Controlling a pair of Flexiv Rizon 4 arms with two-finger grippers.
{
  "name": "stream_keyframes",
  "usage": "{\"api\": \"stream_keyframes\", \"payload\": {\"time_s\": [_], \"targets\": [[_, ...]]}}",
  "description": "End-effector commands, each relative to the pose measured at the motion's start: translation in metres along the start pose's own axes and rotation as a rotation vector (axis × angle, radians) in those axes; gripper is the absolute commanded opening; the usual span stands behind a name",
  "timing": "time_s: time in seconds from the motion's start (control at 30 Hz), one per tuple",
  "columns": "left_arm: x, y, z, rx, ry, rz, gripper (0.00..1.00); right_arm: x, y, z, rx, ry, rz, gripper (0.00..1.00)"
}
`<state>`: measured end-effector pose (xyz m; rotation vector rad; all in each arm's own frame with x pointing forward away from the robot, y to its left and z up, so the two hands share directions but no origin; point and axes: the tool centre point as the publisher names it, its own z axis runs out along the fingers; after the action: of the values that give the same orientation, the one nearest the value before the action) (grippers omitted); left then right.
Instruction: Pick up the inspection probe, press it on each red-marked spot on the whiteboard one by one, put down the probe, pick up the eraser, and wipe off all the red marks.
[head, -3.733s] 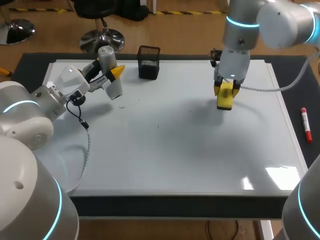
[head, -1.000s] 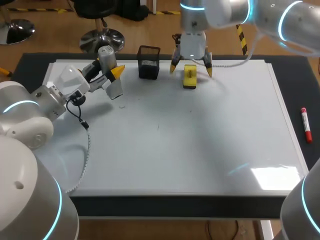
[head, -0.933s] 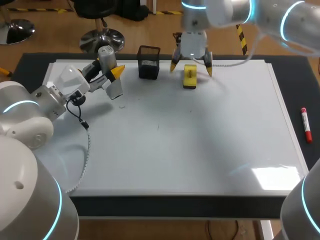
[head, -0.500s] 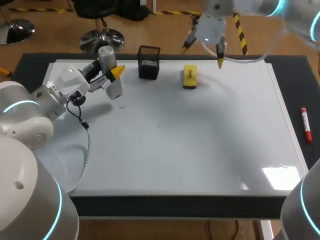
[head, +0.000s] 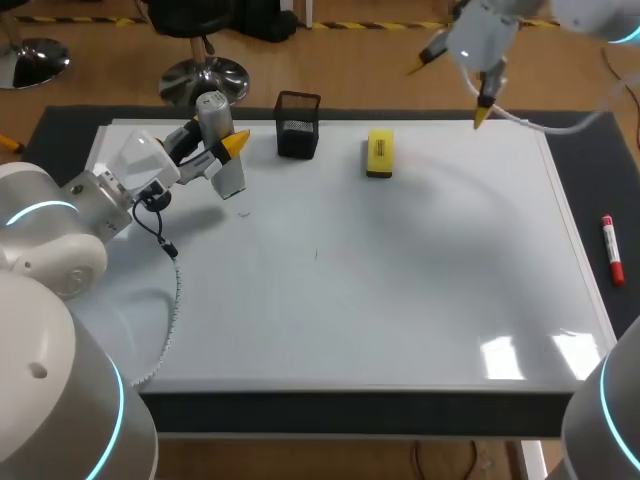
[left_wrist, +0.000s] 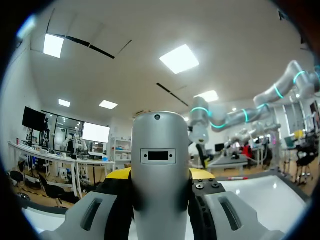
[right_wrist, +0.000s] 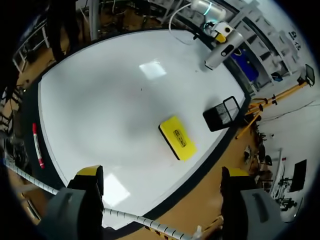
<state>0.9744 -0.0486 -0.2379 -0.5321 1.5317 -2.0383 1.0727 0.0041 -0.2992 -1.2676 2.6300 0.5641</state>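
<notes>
The left gripper (head: 222, 152) is clamped on the silver probe (head: 214, 112), held above the whiteboard's (head: 400, 280) far left part. The right gripper (head: 447, 90) hangs wide open and empty above the far edge, with the yellow eraser (head: 379, 153) lying flat beside the black mesh cup (head: 297, 125)

Left gripper (left_wrist: 160, 176): yellow-tipped fingers (left_wrist: 118, 174) press inspection probe (left_wrist: 159, 165) from both sides, probe clamped between them. Probe at frame centre, upright: silver cylinder, rounded top, small dark dot near top, dark rectangular window under it. Grey finger housings flank probe's lower part. Whiteboard (left_wrist: 262, 189): white, glossy, strip visible ahead of gripper, beside probe.
</notes>
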Motion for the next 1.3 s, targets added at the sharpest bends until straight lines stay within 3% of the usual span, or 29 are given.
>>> {"api": "stream_keyframes", "payload": {"time_s": [0.03, 0.37, 0.8, 0.83, 1.3], "targets": [[0.0, 0.0, 0.001, 0.002, -0.004, 0.002, 0.0, 0.021, 0.006, -0.018, 0.014, -0.076, 0.037, 1.0], [0.0, 0.0, 0.001, 0.002, -0.004, 0.002, 0.0, 0.058, 0.0, -0.037, -0.032, -0.12, 0.218, 1.0], [0.0, 0.0, 0.001, 0.002, -0.004, 0.002, 0.0, 0.094, 0.003, -0.052, -0.025, -0.231, 0.271, 1.0], [0.0, 0.0, 0.001, 0.002, -0.004, 0.002, 0.0, 0.096, 0.004, -0.054, -0.035, -0.268, 0.212, 1.0], [0.0, 0.0, 0.001, 0.002, -0.004, 0.002, 0.0, 0.099, 0.007, -0.054, -0.031, -0.258, 0.224, 1.0]]}}
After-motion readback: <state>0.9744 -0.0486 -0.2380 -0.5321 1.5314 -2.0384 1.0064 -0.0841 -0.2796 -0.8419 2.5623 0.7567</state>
